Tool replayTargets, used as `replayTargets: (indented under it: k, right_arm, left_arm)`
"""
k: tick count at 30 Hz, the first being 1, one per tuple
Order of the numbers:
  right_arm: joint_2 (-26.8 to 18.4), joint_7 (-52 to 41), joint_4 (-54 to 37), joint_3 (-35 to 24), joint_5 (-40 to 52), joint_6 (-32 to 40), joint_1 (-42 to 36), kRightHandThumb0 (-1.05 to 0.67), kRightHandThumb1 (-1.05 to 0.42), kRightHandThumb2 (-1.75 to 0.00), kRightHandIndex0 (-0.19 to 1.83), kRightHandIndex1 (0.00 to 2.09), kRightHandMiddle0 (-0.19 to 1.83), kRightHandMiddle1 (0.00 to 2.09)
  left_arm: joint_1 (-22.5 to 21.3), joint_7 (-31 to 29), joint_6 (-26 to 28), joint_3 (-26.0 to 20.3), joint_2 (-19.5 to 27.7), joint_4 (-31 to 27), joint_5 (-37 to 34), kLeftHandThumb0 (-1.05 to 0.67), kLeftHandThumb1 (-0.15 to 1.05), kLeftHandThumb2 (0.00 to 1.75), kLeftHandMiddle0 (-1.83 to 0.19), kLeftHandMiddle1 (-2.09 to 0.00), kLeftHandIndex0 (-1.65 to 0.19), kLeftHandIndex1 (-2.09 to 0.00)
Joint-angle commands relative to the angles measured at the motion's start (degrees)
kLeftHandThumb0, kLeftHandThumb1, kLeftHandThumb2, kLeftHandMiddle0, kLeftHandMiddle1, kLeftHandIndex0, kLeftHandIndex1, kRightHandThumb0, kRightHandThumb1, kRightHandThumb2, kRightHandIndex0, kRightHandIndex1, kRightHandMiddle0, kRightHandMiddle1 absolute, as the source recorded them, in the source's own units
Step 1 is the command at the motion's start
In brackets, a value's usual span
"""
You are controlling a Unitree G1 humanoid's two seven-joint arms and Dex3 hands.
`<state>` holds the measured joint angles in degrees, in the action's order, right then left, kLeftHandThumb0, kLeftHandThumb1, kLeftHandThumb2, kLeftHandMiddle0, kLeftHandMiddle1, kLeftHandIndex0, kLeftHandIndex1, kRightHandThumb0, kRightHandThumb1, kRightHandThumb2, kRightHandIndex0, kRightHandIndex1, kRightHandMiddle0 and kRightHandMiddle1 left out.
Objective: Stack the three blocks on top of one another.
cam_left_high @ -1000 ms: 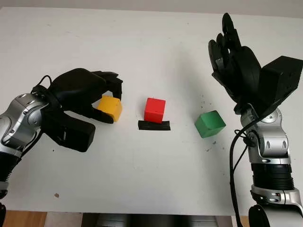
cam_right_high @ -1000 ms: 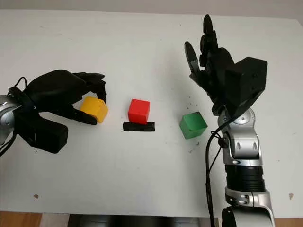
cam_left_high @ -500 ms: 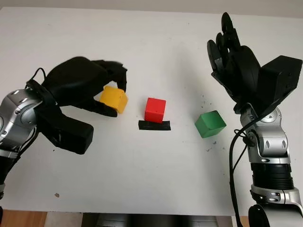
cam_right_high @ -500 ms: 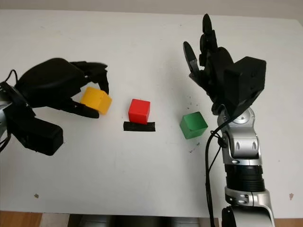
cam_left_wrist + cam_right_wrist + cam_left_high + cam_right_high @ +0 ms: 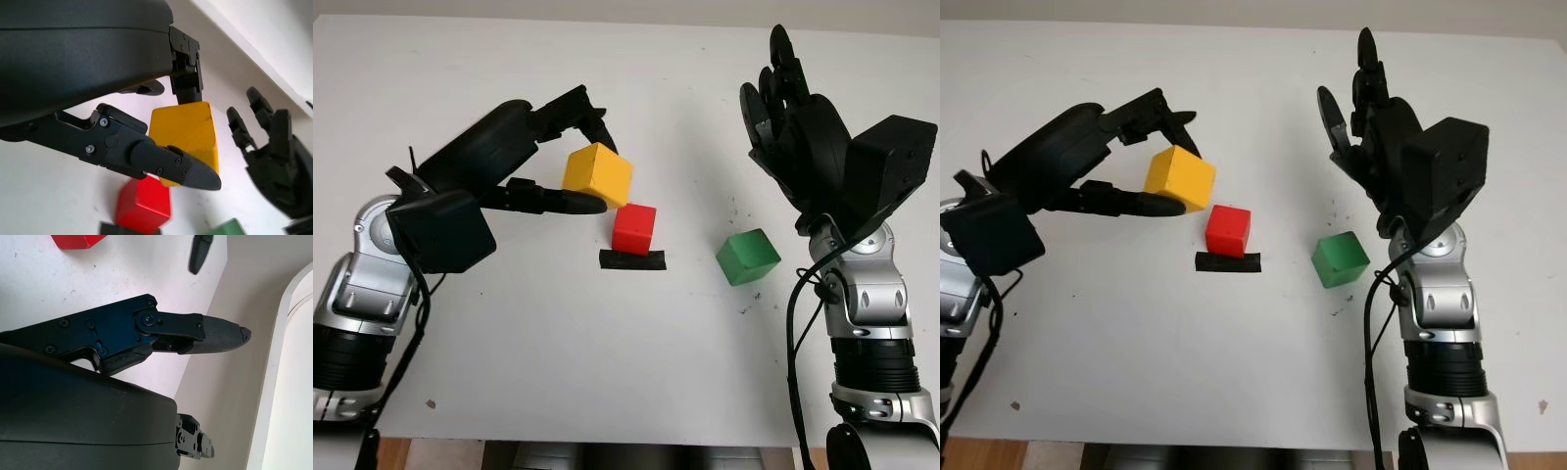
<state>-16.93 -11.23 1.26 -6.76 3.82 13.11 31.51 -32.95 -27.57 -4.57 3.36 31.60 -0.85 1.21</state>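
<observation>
Tilted yellow block held above red block on black tape; green block apart.

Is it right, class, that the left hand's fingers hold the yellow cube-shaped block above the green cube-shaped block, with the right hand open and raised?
Not quite. The left hand holds the yellow cube-shaped block just above the red cube-shaped block, as the left eye view shows. The green cube-shaped block sits apart, nearer the open, raised right hand.

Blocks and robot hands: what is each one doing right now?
yellow block: held in the air, tilted, just above the red one.
red block: sitting on black tape.
green block: sitting alone on the table.
left hand: shut on the yellow block.
right hand: open, raised above the table.
</observation>
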Motion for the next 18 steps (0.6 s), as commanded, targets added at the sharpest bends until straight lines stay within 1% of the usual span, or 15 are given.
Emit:
replayTargets:
  k: [1, 2, 4, 8, 10, 15, 18]
  right_arm:
    - [0.1, 0.1, -1.0, 0.1, 0.1, -0.3, -0.3, -0.73, -1.05, -0.50, -0.19, 0.00, -0.19, 0.00]
    - [0.2, 0.2, -1.1, 0.0, 0.3, 0.0, -0.3, -0.73, -1.05, -0.50, -0.19, 0.00, -0.19, 0.00]
    - [0.3, 0.3, -1.3, 0.1, 0.2, 0.1, -0.5, -0.73, -1.05, -0.49, -0.19, 0.00, -0.19, 0.00]
    - [0.1, 0.2, -1.7, 0.1, 0.1, 0.4, -0.8, -0.72, -1.05, -0.50, -0.19, 0.00, -0.19, 0.00]
    - [0.2, 0.5, -1.7, 0.1, -0.1, 0.5, -0.9, -0.73, -1.05, -0.50, -0.19, 0.00, -0.19, 0.00]
    - [0.5, 0.7, -1.7, -0.1, 0.3, 0.8, -0.9, -0.73, -1.05, -0.49, -0.19, 0.00, -0.19, 0.00]
    - [0.4, 0.8, -1.8, -0.1, 0.3, 0.7, -0.9, -0.73, -1.05, -0.48, -0.19, 0.00, -0.19, 0.00]
  left_arm:
    - [-0.1, -0.9, 2.3, -0.5, -1.7, -0.5, -2.3, -0.48, 1.05, 0.10, -0.31, -0.05, -0.27, -1.54]
    - [-0.3, -1.4, 4.2, -0.2, -2.3, -0.3, -2.9, -0.48, 1.05, 0.09, -0.31, -0.05, -0.28, -1.52]
    - [-0.6, -2.1, 6.2, 0.3, -3.2, 0.4, -3.3, -0.49, 1.05, 0.08, -0.31, -0.05, -0.32, -1.48]
    - [-1.2, -2.7, 5.3, 1.3, -5.2, 3.3, -2.6, -0.49, 1.04, 0.06, -0.30, -0.05, -0.36, -1.46]
    - [-1.4, -2.5, 4.9, 1.6, -6.7, 5.1, -2.6, -0.48, 1.04, 0.06, -0.31, -0.06, -0.35, -1.52]
    - [-1.6, -1.6, 7.7, 1.9, -9.6, 7.3, -2.6, -0.50, 1.03, 0.05, -0.30, -0.05, -0.37, -1.54]
    - [-1.5, -0.7, 6.7, 2.3, -10.4, 8.7, -1.3, -0.52, 1.03, 0.05, -0.30, -0.05, -0.38, -1.54]
